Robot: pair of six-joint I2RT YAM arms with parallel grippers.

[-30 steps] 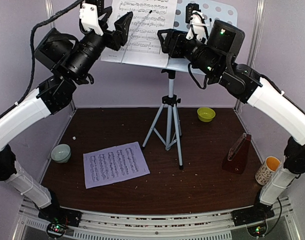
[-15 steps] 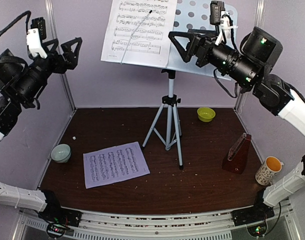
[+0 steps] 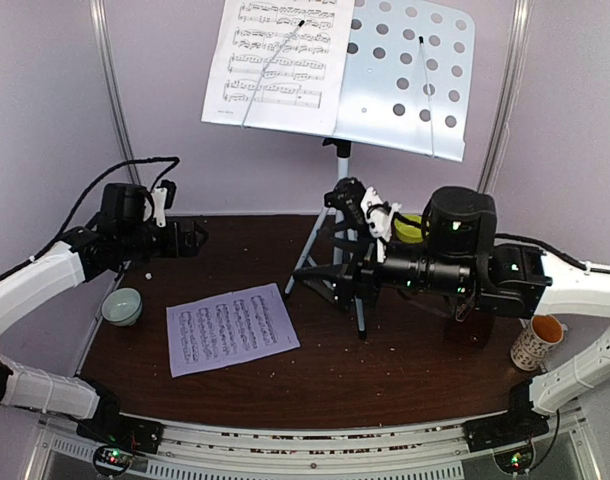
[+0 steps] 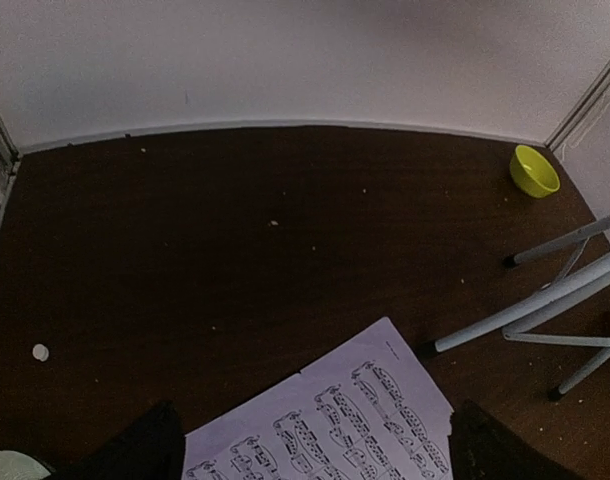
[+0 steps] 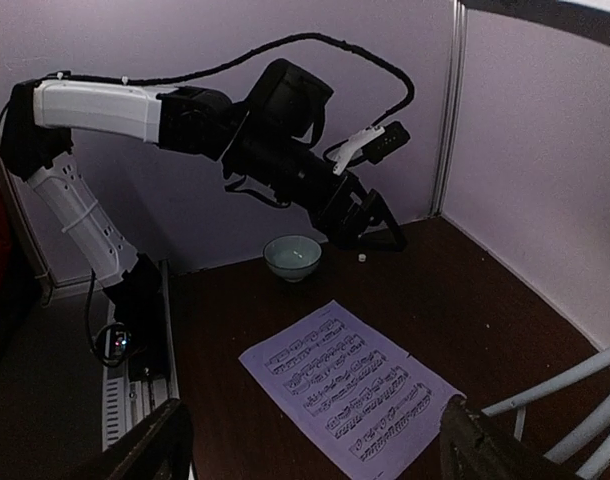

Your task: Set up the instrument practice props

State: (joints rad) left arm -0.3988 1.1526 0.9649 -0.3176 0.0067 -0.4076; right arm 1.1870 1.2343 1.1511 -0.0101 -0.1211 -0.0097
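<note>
A dark brown counter is speckled with pale crumbs. At about 9 o'clock, by its left edge, sits a pale green bowl, upright. Just beyond it, toward 10 o'clock, lies a small white bit, apart from the bowl. A yellow bowl stands near the back wall at about 1 o'clock, only partly seen from above. A patterned mug, orange inside, stands upright at the right edge, about 4 o'clock.
</note>
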